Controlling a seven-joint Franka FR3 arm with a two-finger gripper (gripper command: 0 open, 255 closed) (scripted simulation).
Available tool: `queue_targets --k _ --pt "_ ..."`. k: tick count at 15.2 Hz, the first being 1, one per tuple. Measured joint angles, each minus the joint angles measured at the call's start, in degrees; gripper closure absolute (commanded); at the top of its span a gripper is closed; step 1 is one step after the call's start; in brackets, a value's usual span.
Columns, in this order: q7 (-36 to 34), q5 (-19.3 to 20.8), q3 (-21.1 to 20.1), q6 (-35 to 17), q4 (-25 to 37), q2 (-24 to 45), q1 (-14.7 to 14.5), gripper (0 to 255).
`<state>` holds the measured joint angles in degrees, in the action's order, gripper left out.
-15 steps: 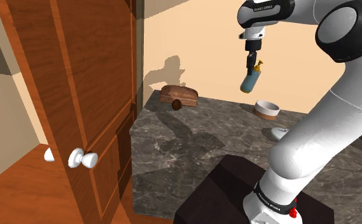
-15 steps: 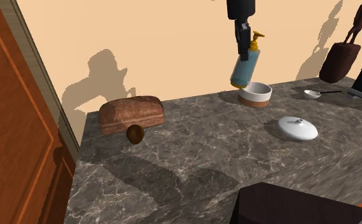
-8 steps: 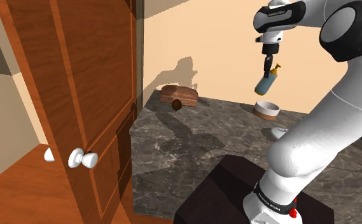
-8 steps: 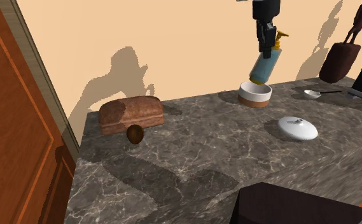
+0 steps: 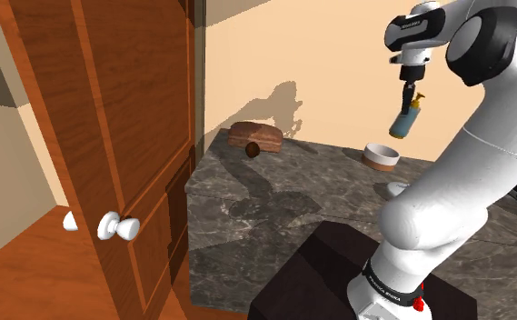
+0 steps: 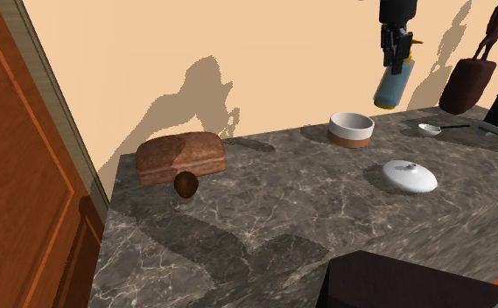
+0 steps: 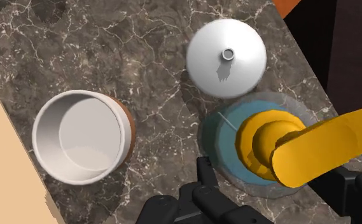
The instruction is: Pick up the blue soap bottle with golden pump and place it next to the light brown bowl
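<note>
One gripper [image 6: 394, 52] pinches the neck of one blue bottle [image 6: 390, 88] with a yellow pump, which hangs tilted in the air above the grey marbled worktop [image 6: 282, 214], clear of it. One bowl [image 6: 351, 129], white inside and brown at the base, stands near the worktop's far edge by the wall. One white lid [image 6: 410, 177] lies nearer the stand. One spoon [image 6: 430, 129], one loaf [image 6: 181, 157] and one brown ball [image 6: 185, 184] touching it are there too (lettering on the arm is unreadable). The door [image 5: 111, 109] carries two white knobs [image 5: 118, 225].
</note>
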<state>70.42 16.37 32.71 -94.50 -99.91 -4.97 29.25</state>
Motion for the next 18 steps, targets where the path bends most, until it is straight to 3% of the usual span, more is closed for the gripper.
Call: queue_targets --k 8,14,18 --pt "13.86 -5.27 7.04 -2.37 8.10 8.83 6.51 255" --pt "24.15 -12.44 10.10 -2.72 17.05 18.38 13.94 255" --pt "24.36 -12.75 10.12 -5.62 14.56 18.82 14.28 255"
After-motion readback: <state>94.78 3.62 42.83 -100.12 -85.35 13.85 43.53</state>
